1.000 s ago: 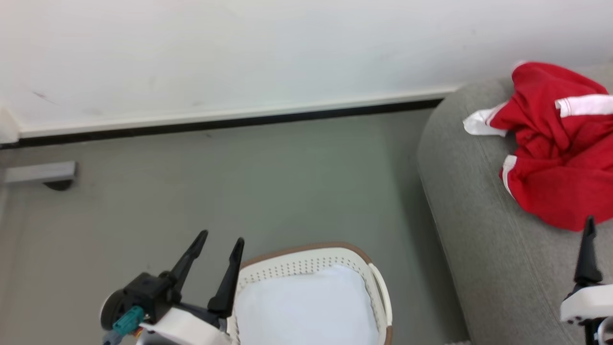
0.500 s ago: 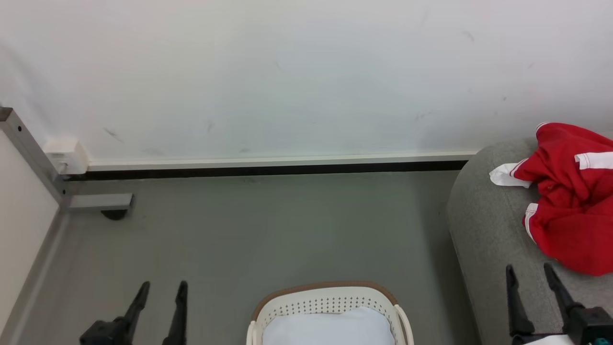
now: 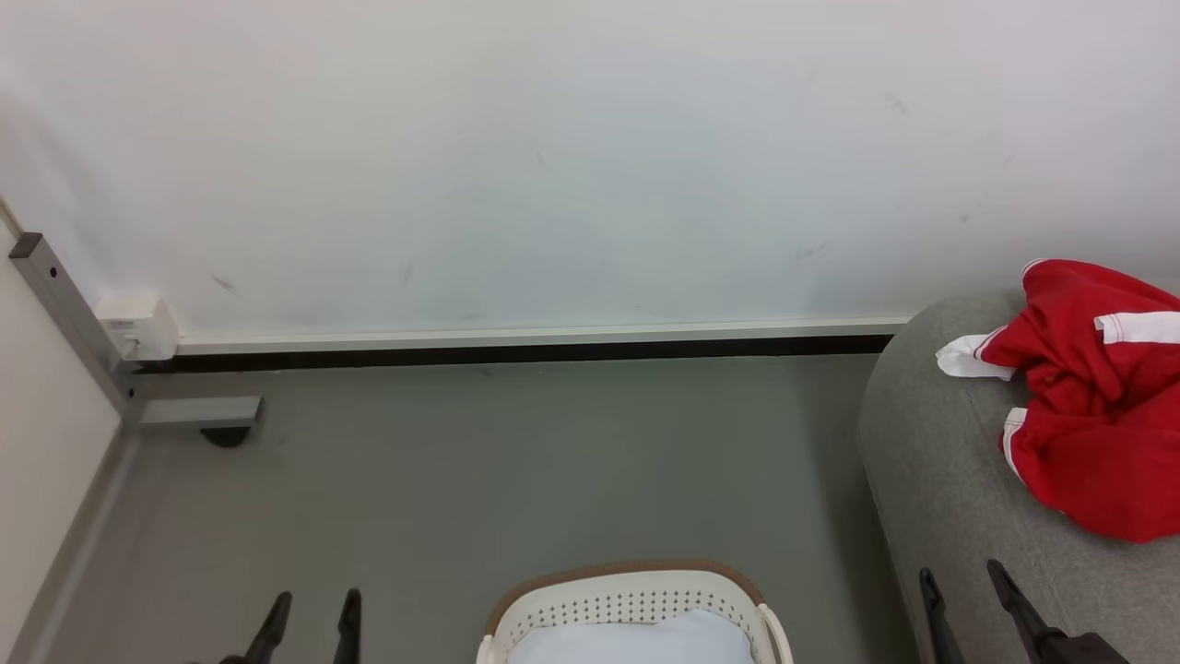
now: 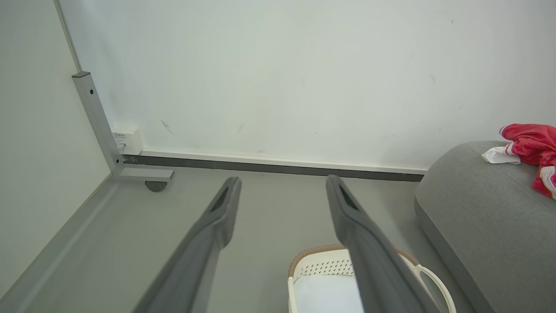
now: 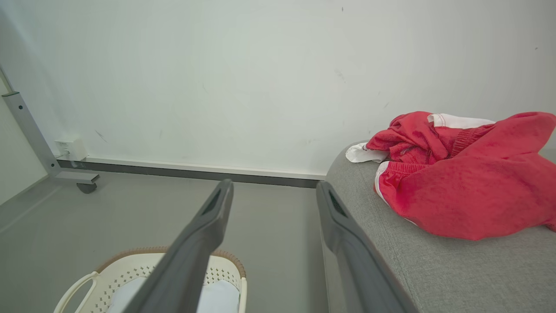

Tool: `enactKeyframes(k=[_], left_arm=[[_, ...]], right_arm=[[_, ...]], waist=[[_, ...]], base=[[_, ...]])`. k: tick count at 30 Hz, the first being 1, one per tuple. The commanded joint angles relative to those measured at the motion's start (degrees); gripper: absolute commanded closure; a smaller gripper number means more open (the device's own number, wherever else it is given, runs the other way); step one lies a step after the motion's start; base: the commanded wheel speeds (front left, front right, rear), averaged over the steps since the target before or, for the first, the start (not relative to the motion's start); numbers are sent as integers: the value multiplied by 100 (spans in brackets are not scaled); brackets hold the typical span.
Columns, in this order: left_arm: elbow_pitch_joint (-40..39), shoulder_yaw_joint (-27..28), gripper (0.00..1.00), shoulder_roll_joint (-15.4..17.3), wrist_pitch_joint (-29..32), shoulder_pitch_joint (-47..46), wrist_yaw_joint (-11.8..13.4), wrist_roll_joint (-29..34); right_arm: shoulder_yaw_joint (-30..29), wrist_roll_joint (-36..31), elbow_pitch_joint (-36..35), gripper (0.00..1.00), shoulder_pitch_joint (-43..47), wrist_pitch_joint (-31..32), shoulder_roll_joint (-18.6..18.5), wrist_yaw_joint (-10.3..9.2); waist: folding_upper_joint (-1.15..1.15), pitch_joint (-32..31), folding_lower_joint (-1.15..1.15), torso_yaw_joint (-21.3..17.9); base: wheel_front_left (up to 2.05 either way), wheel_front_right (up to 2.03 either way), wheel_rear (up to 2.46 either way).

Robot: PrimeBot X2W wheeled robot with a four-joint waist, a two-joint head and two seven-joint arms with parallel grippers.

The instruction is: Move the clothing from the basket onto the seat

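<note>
The red clothing (image 3: 1092,406) with white stripes lies crumpled on the grey seat (image 3: 959,498) at the right; it also shows in the right wrist view (image 5: 460,174) and the left wrist view (image 4: 532,145). The cream basket (image 3: 631,604) with a brown rim stands on the floor at the bottom centre, holding a pale white pad (image 3: 636,641). My left gripper (image 3: 312,601) is open at the lower left, beside the basket, with nothing between its fingers. My right gripper (image 3: 959,579) is open at the lower right, over the seat's front, below the clothing and apart from it.
A white wall with a dark skirting strip (image 3: 516,352) runs across the back. A grey metal post with a foot and caster (image 3: 198,415) stands at the left by a white socket box (image 3: 136,327). Grey floor (image 3: 516,480) lies between basket and wall.
The head camera has tilted up, so the basket and seat sit lower in view. Both grippers have drawn back toward the bottom edge; the left one has left the basket's rim.
</note>
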Motion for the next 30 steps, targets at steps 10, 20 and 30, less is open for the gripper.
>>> enactKeyframes(k=[10, 20, 30], left_arm=[[209, 329, 0, -299, -1, -34, -389, 380], [311, 446, 100, -474, 0, -29, -581, 527], [495, 554, 100, -562, 234, -101, -598, -176]], right_arm=[[-12, -30, 96, 0, 8, 0, -21, -13], [-18, -1, 114, 100, -12, 0, 0, 0], [-117, 756, 239, 100, -20, 240, 33, 0]], waist=[[0, -6, 1, -85], [0, 1, 1, -136], [0, 20, 1, -110]], base=[[0, 0, 0], [0, 0, 0], [0, 0, 0]])
